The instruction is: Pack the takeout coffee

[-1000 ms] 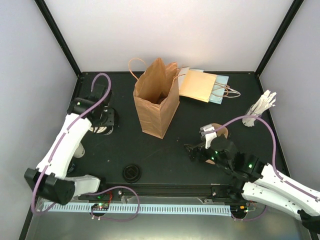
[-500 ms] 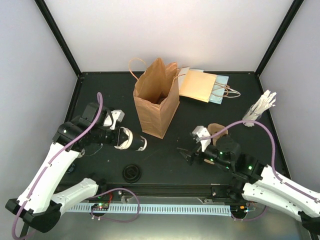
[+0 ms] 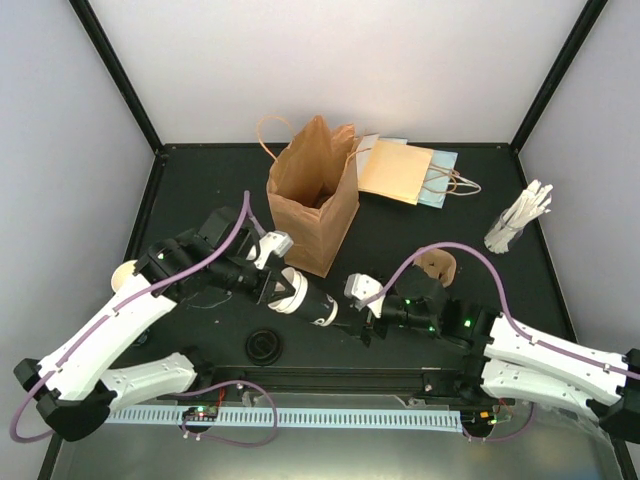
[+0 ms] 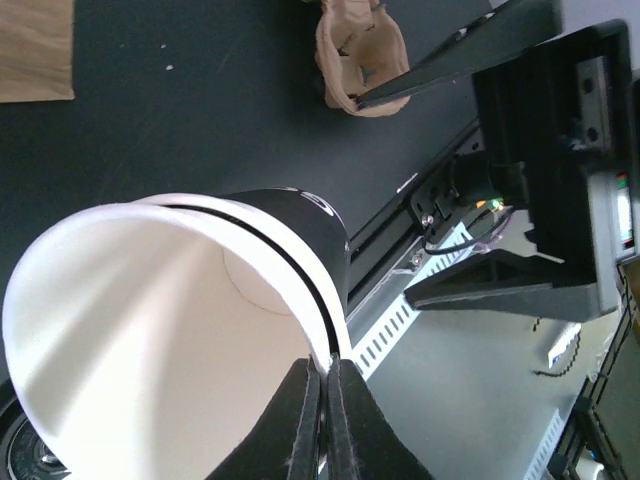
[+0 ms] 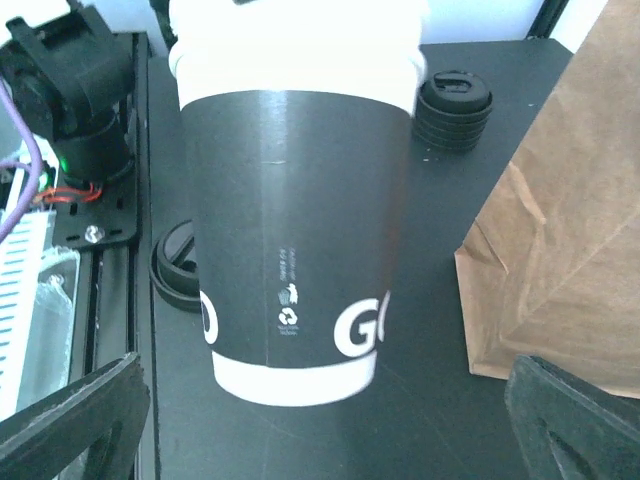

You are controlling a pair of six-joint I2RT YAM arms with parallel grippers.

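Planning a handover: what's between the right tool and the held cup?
Nothing: the right wrist view shows the cup straight ahead of the open right tool, gap bare.

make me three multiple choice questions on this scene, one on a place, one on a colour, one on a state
1. Where is the paper cup?
a) upright on a shelf
b) in the air in front of the brown bag, pinched at its rim by the left fingers
c) inside that bag

2. What colour is the sleeve round the cup?
a) red
b) green
c) black

3. How do the right fingers stand?
a) spread open, one on either side of the cup
b) shut on the cup
c) shut on a lid

Answers:
1 b: the top view shows the cup tilted in mid-air, and the left wrist view shows its rim pinched.
2 c: the right wrist view shows a black band with white lettering.
3 a: the right wrist view shows both fingers wide apart, clear of the cup's sides.
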